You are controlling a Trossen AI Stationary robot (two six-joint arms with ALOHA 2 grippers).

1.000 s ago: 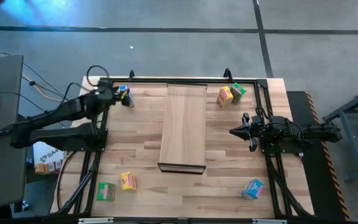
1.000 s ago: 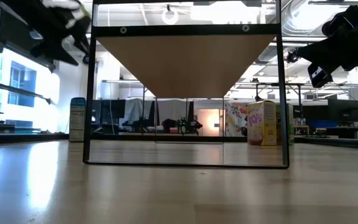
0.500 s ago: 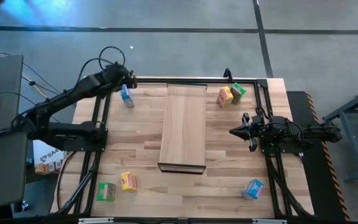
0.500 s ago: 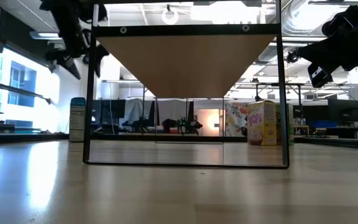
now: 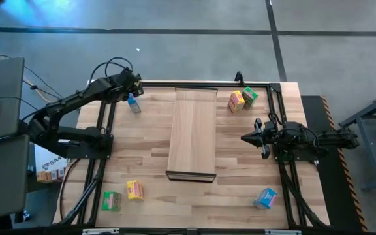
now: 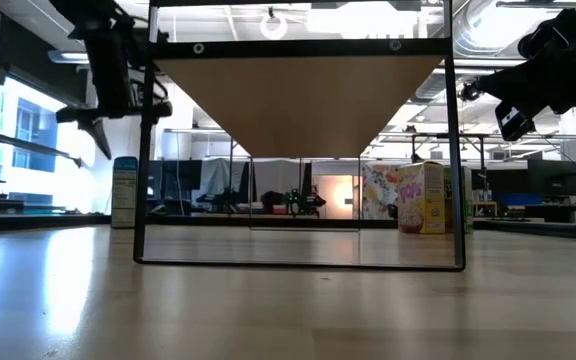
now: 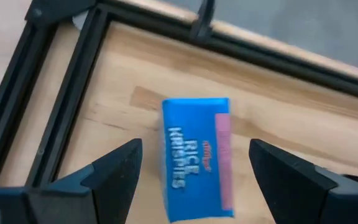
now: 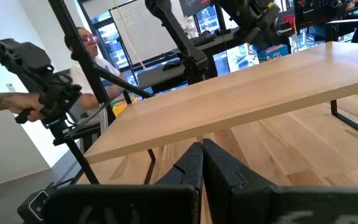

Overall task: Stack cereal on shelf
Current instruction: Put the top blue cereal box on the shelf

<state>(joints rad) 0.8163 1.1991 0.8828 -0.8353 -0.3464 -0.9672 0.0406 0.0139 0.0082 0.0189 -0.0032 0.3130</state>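
Cardboard box of blue cereal [image 7: 197,158] is standing upright on the grained butcher-block tabletop [image 5: 142,143], left of the pale raised shelf [image 5: 193,130] at its far end. The left gripper [image 7: 194,177] is hovering over it, fingers spread wide to either side. The right gripper [image 5: 247,138] is waiting right of the shelf, fingers pressed together. A skewed descent could likely nudge the light, smooth-sided box instead of pinching it.
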